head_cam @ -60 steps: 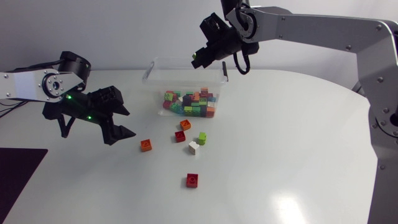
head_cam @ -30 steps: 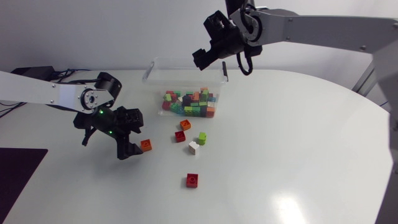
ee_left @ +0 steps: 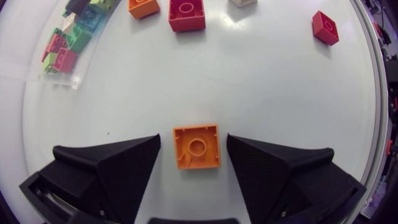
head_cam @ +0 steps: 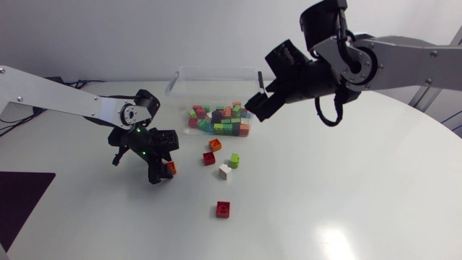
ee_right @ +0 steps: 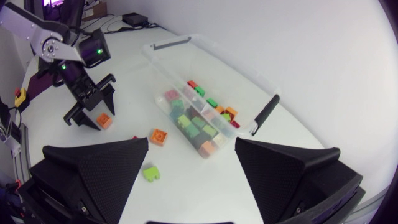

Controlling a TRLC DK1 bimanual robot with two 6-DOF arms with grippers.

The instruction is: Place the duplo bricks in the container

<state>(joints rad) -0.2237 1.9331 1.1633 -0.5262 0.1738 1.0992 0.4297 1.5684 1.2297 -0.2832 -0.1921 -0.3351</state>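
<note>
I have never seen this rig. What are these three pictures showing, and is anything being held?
This is a two-armed robot at a white table. The overhead picture shows both; the others come from a camera on each wrist. The left gripper is open, fingers either side of an orange brick, not touching it. The right gripper is open and empty, near the clear container, which holds many bricks. Also loose: a second orange brick, a red brick, a green brick, a white brick, a lone red brick.

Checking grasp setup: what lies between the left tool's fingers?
One orange brick sits inside the open left tool, a gap on each side, per the left wrist view.
</note>
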